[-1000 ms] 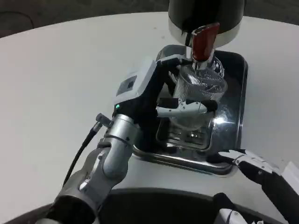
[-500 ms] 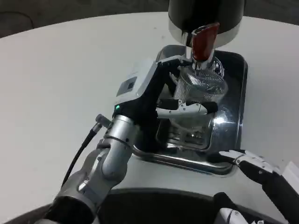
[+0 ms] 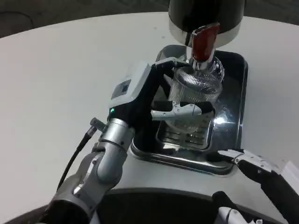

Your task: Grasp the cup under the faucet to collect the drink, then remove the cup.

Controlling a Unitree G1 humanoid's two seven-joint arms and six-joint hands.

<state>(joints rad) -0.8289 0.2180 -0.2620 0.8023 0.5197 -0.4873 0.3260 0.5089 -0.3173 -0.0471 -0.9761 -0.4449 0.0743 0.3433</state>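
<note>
Gripping the clear ribbed cup (image 3: 192, 100) in the left robot hand (image 3: 159, 95), shifting it slightly left under the red faucet (image 3: 203, 41) over the metal tray (image 3: 238, 84) — likely collecting. Resting the right robot hand (image 3: 261, 170), fingers apart, near the tray's front corner.

The dispenser (image 3: 205, 14) is cut off by the top edge. The right robot hand (image 3: 261, 170) runs off the lower right corner; its grip perhaps empty, unclear.
</note>
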